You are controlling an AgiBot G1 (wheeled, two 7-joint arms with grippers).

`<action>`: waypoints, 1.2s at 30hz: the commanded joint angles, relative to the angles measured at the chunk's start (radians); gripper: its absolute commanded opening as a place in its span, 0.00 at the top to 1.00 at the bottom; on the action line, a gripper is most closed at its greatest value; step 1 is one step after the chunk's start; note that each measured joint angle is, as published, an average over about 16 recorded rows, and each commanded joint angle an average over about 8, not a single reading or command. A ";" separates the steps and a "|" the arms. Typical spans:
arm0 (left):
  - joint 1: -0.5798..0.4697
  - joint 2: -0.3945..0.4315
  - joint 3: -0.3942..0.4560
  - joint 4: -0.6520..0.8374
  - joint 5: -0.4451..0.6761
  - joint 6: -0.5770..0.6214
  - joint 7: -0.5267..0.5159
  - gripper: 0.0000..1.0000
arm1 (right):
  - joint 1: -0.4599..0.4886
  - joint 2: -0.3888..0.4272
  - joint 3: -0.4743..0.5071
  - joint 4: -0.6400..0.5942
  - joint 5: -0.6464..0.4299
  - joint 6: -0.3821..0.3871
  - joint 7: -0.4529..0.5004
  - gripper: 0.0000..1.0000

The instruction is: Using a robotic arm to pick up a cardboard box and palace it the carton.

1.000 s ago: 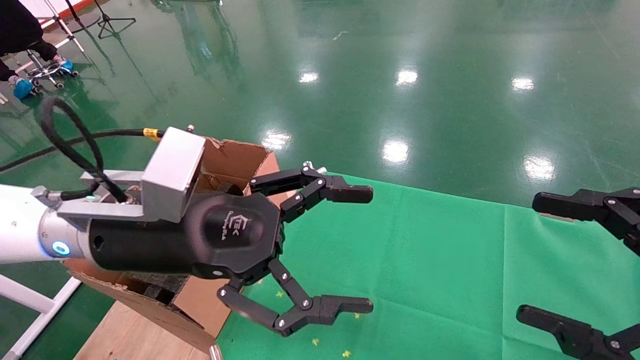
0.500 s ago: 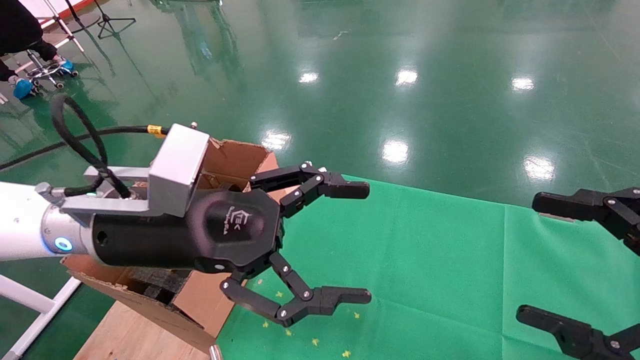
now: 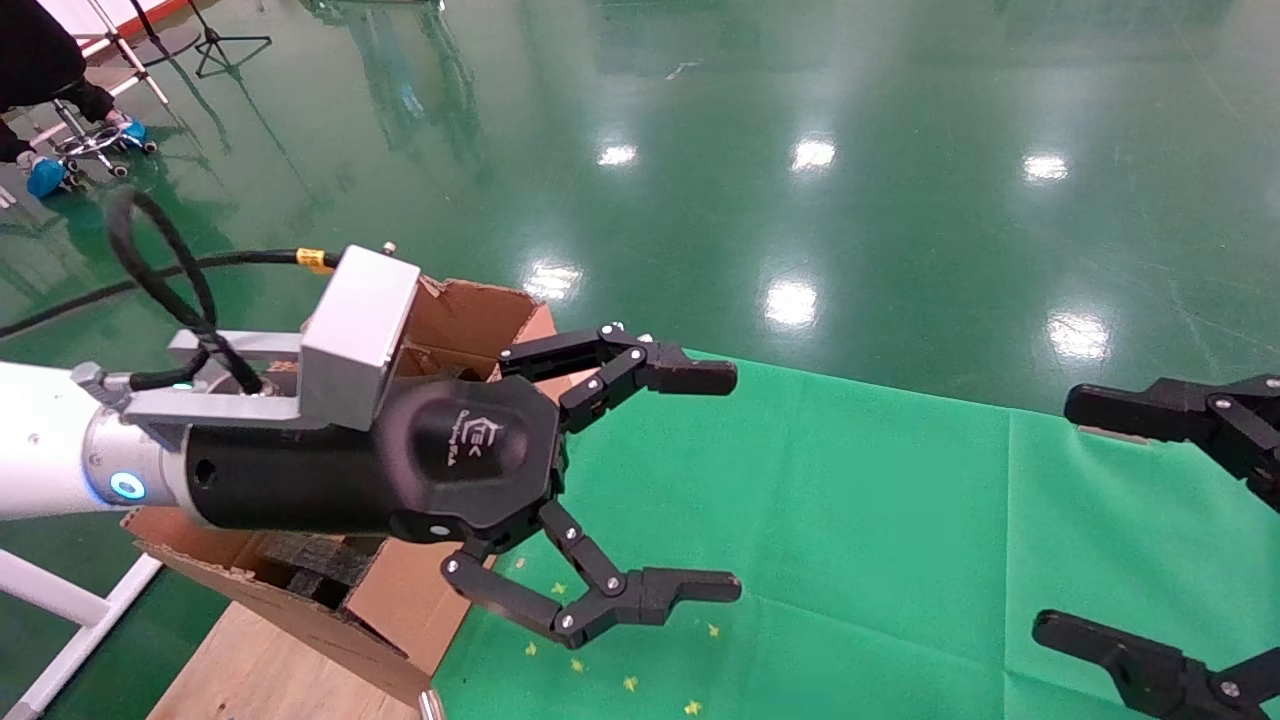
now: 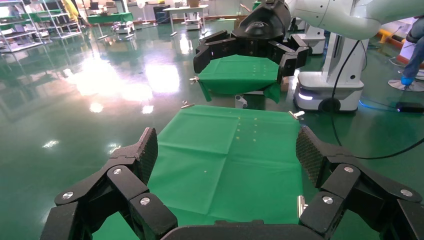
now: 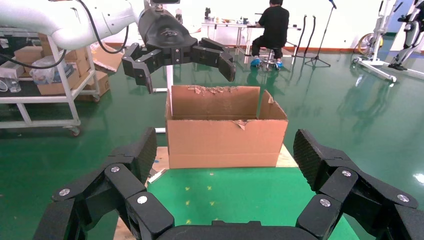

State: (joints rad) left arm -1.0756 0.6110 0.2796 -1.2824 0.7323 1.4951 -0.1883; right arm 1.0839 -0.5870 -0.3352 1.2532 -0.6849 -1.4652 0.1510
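My left gripper (image 3: 736, 482), on the white arm with a blue light ring, is open and empty. It hovers above the green cloth (image 3: 850, 520), just right of the carton (image 3: 470, 320). The carton is a large brown box with ragged flaps and dark foam (image 3: 320, 560) inside; it also shows in the right wrist view (image 5: 225, 135). My right gripper (image 3: 1055, 515) is open and empty at the right edge, over the cloth. The small reddish-brown cardboard box is not in view. The left wrist view shows only bare cloth (image 4: 230, 160) between the open left fingers (image 4: 147, 150).
The carton stands on a wooden board (image 3: 260, 670) left of the cloth. A white frame (image 3: 60, 600) is at the lower left. A seated person (image 5: 272, 25) and a cart with boxes (image 5: 45, 85) are farther off on the glossy green floor.
My left gripper has shifted slightly sideways and stayed open. The right gripper has not moved.
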 commanded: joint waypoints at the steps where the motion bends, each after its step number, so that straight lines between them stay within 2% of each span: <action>1: 0.000 0.000 0.000 0.000 0.000 0.000 0.000 0.00 | 0.000 0.000 0.000 0.000 0.000 0.000 0.000 0.00; 36: -0.002 0.000 0.001 0.002 0.003 -0.001 -0.001 0.00 | 0.000 0.000 0.000 0.000 0.000 0.000 0.000 0.00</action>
State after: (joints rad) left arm -1.0774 0.6108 0.2804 -1.2804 0.7348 1.4944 -0.1889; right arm 1.0839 -0.5870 -0.3352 1.2532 -0.6849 -1.4652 0.1511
